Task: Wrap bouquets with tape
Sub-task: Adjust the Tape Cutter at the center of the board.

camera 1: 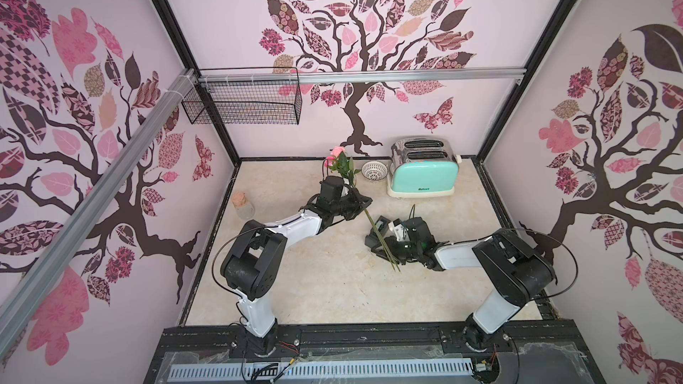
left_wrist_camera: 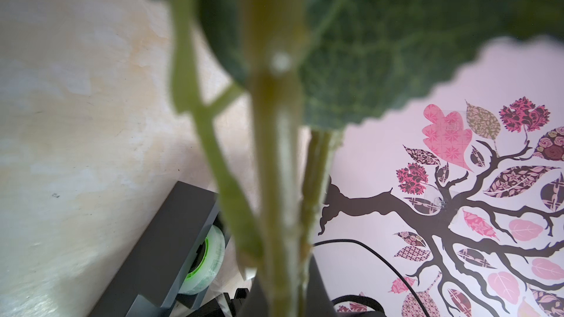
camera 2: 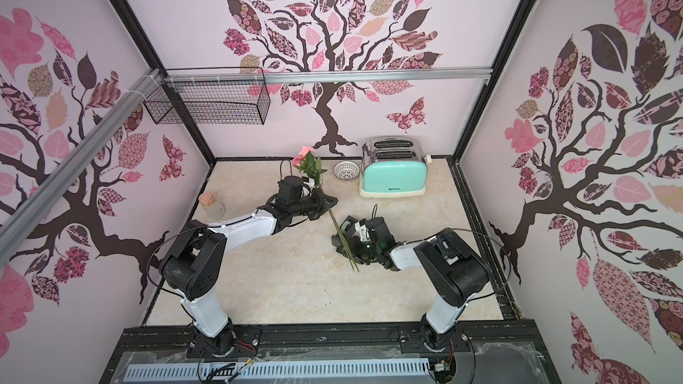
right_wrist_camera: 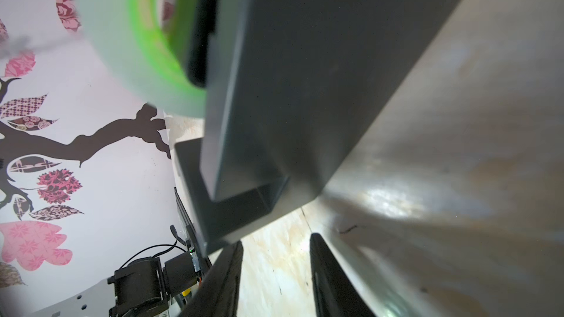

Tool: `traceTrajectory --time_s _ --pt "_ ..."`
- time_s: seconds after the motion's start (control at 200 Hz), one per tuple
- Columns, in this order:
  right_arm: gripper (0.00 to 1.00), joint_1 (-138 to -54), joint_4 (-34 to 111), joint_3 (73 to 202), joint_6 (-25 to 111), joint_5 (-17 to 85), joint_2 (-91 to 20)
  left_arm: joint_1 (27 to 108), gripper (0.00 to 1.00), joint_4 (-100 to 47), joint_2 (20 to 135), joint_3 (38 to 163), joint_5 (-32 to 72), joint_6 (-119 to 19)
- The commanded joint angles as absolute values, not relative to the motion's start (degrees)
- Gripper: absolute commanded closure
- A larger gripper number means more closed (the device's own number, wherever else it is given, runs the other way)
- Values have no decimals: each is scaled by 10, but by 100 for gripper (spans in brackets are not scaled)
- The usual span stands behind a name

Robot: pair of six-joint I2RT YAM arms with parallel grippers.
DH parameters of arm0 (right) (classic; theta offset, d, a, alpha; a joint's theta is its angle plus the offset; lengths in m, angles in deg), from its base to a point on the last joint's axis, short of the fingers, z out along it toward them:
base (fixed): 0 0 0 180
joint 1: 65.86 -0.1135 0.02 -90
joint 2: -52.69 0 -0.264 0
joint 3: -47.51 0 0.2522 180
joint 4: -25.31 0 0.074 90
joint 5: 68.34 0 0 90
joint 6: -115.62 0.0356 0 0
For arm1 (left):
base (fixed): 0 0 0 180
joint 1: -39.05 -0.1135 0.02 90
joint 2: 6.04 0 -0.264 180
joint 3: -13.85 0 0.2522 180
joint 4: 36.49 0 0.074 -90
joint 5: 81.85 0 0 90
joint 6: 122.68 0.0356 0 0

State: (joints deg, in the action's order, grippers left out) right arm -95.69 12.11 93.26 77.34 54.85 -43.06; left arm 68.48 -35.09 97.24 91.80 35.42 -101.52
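The bouquet (camera 1: 342, 160) of pink roses and dark green leaves tilts up toward the back wall. Its long stems (camera 1: 384, 243) slant down across the black tape dispenser (camera 1: 374, 243) in both top views. My left gripper (camera 1: 357, 198) is shut on the stems below the leaves; in the left wrist view the stems (left_wrist_camera: 274, 178) fill its jaws (left_wrist_camera: 283, 297). The tape roll (left_wrist_camera: 207, 263) has a green core. My right gripper (right_wrist_camera: 274, 248) is open, bare table between its fingers (right_wrist_camera: 225, 279), right against the dispenser (right_wrist_camera: 290, 71) and tape roll (right_wrist_camera: 122, 41).
A mint toaster (camera 1: 423, 173) and a small white basket (camera 1: 374, 171) stand at the back wall. A cork-stoppered glass jar (camera 1: 243, 206) sits by the left wall. A black wire basket (camera 1: 242, 101) hangs from the rail above.
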Motion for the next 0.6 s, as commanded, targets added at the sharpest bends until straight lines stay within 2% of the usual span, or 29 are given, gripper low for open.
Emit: traceTrajectory --time_s 0.0,0.165,0.295,0.39,0.595 --pt "58 -951 216 965 710 511 -382 679 100 -372 967 917 360 -1000" --pt "55 -919 378 991 625 447 -289 678 100 -408 973 912 370 -1006" --pt "53 -880 408 1001 581 480 -230 678 100 -463 976 894 368 -1019" --pt "49 -871 367 1007 582 543 -203 679 100 -495 977 881 365 -1027" --pt "48 -871 167 989 710 704 -229 680 100 -518 985 869 361 -1041"
